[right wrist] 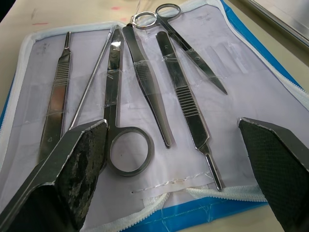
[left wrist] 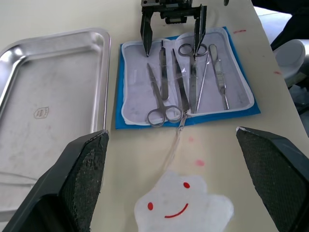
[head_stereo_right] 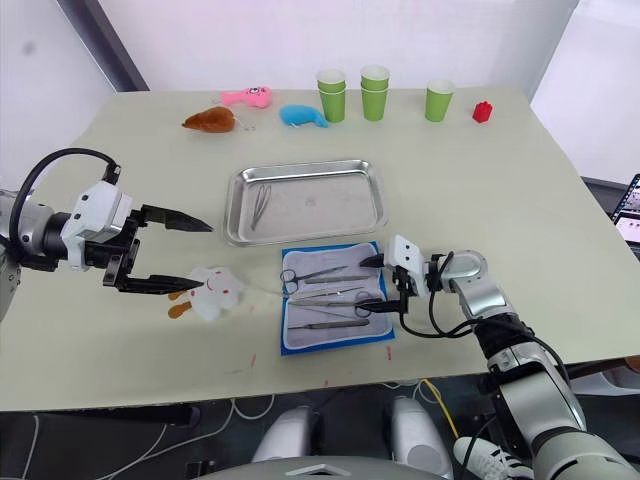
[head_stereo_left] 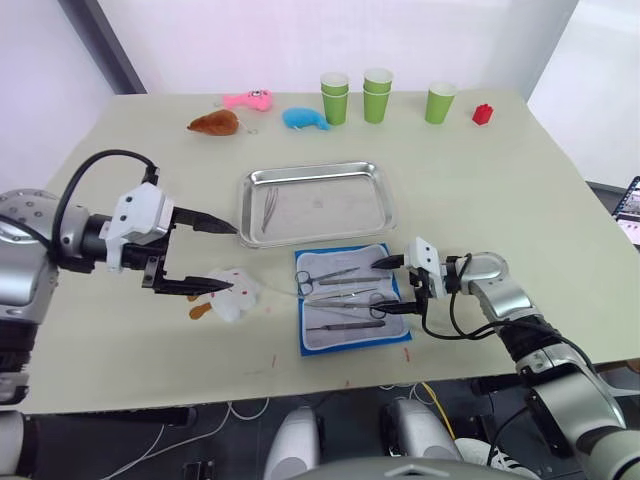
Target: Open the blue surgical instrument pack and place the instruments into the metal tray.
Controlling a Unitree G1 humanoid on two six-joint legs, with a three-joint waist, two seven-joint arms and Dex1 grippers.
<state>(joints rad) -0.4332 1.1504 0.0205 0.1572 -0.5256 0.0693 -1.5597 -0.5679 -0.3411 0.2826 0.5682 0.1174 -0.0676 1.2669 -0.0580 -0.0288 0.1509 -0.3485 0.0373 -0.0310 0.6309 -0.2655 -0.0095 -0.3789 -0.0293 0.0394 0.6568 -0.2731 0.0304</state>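
Note:
The blue surgical instrument pack [head_stereo_left: 345,298] lies open and flat near the table's front edge, pale lining up. Several instruments [right wrist: 140,77] rest on the lining: ring-handled scissors [right wrist: 126,145], forceps, tweezers and a thin handle. Just behind the pack sits the metal tray [head_stereo_left: 330,205] with one pair of tweezers [head_stereo_left: 270,203] in it. My right gripper [head_stereo_left: 375,287] is open and low over the pack's right edge, its fingers [right wrist: 72,164] straddling the tools' handle ends. My left gripper [head_stereo_left: 232,259] is open and empty, left of the pack, above a white smiley plush toy [head_stereo_left: 236,293].
At the back of the table stand two green cup stacks [head_stereo_left: 377,95], a single green cup, a red block [head_stereo_left: 483,113], and pink [head_stereo_left: 248,98], blue [head_stereo_left: 304,119] and brown [head_stereo_left: 214,123] plush toys. The table's front edge runs just below the pack.

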